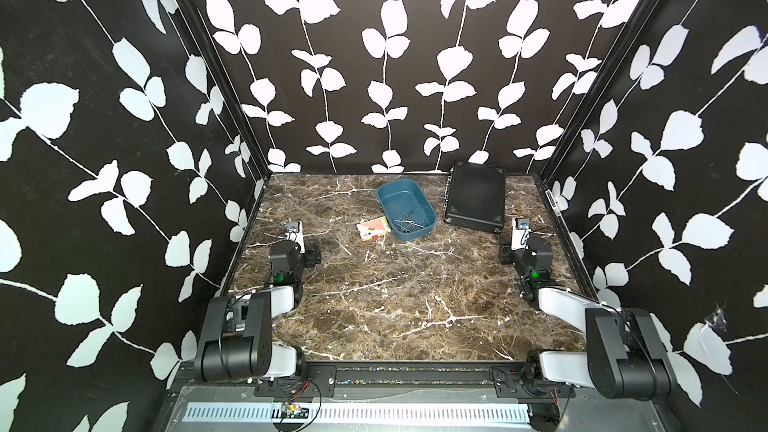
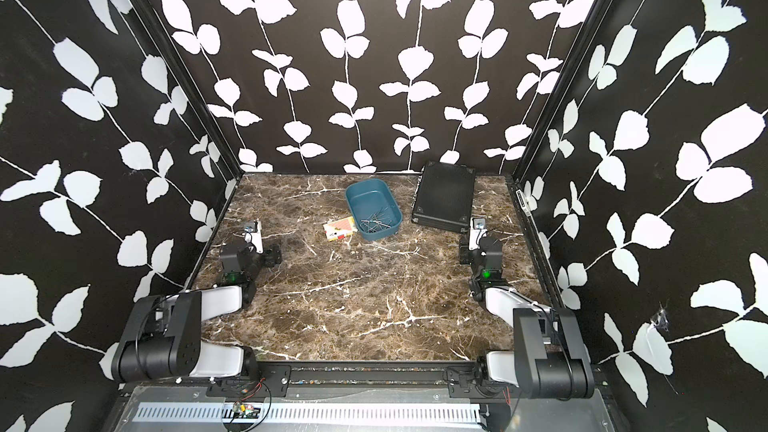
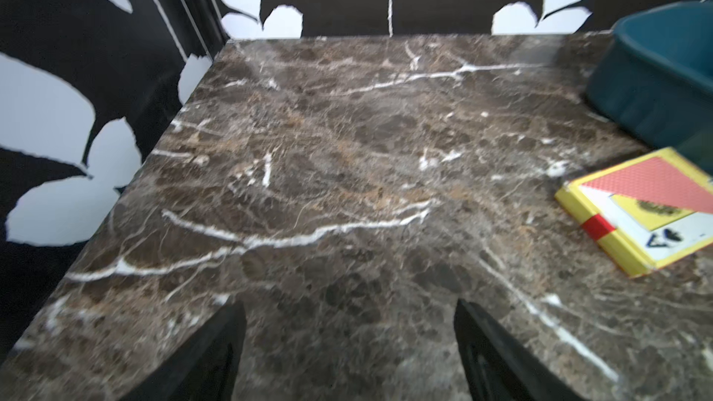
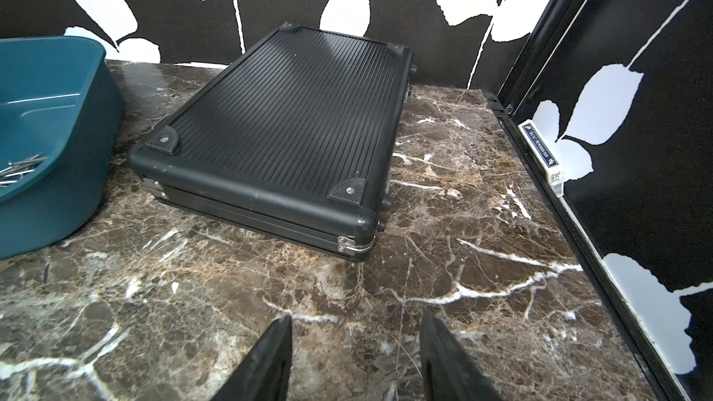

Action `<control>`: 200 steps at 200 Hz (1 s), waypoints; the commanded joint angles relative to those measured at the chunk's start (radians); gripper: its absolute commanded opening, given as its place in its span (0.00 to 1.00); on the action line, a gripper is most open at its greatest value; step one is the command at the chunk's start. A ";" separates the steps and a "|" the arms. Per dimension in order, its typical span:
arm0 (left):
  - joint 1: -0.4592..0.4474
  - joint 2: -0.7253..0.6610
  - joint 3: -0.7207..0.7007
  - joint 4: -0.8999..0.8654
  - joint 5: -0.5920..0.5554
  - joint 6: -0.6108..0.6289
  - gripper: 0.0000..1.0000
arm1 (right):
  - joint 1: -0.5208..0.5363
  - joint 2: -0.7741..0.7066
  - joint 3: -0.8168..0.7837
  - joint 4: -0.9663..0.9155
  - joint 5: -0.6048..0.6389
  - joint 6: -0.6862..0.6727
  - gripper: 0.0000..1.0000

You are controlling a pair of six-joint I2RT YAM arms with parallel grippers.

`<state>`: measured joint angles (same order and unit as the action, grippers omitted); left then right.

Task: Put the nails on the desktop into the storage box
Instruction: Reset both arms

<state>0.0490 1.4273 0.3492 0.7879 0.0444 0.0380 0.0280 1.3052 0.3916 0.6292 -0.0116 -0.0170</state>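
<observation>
The nails (image 1: 409,224) lie in a loose grey tangle at the near end of the storage box (image 1: 399,201). I see none on the desktop (image 1: 395,297), though pins this thin could hide among its white veins. A red-and-yellow card box (image 1: 373,229) sits just beside the tub's left wall, and a black ribbed case (image 1: 476,197) sits near its right. Both arms are tucked at the sides. The left gripper (image 3: 349,308) is spread wide over bare marble and the right gripper (image 4: 357,320) is parted too — each empty. The job looks all but finished. What's worth doing well now is a slow check for strays — pinch any one across its shaft, low against the surface.
</observation>
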 commanded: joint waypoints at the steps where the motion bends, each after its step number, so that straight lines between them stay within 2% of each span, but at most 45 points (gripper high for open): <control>1: -0.018 0.068 -0.065 0.273 -0.006 0.013 0.89 | -0.006 -0.022 -0.027 -0.008 -0.025 -0.018 0.55; 17: -0.028 0.160 -0.073 0.404 -0.025 0.020 0.92 | -0.006 -0.014 -0.029 0.010 -0.032 -0.026 0.55; 34: -0.045 0.109 0.015 0.143 -0.030 0.036 0.92 | -0.007 -0.003 -0.039 0.050 -0.020 -0.031 0.55; 55: -0.052 0.128 0.041 0.125 -0.044 0.039 0.94 | -0.012 0.040 -0.049 0.145 -0.010 -0.032 0.55; 63: -0.053 0.118 0.043 0.110 -0.049 0.039 0.99 | -0.014 0.071 -0.059 0.204 -0.014 -0.017 0.55; 98: -0.058 0.126 0.040 0.128 -0.053 0.044 0.99 | -0.015 0.240 -0.096 0.453 0.027 0.002 0.56; 114: -0.059 0.122 0.045 0.107 -0.054 0.045 0.99 | -0.016 0.206 -0.015 0.240 0.023 -0.004 0.57; 121: -0.060 0.123 0.047 0.111 -0.055 0.047 0.99 | -0.016 0.226 0.015 0.208 0.012 -0.007 0.58; 135: -0.063 0.122 0.049 0.105 -0.060 0.049 0.99 | -0.021 0.221 0.022 0.189 0.030 0.005 0.72; 153: -0.064 0.122 0.049 0.104 -0.062 0.050 0.99 | -0.020 0.224 0.021 0.196 0.030 0.005 0.85; 161: -0.069 0.123 0.053 0.099 -0.062 0.054 0.99 | -0.020 0.223 0.022 0.190 0.031 0.005 0.99; 200: -0.074 0.125 0.064 0.078 -0.048 0.068 0.99 | -0.020 0.220 0.018 0.198 0.029 0.005 1.00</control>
<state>-0.0193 1.5734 0.3939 0.8822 -0.0086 0.0868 0.0120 1.5360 0.3904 0.8169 0.0078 -0.0216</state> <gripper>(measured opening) 0.986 0.995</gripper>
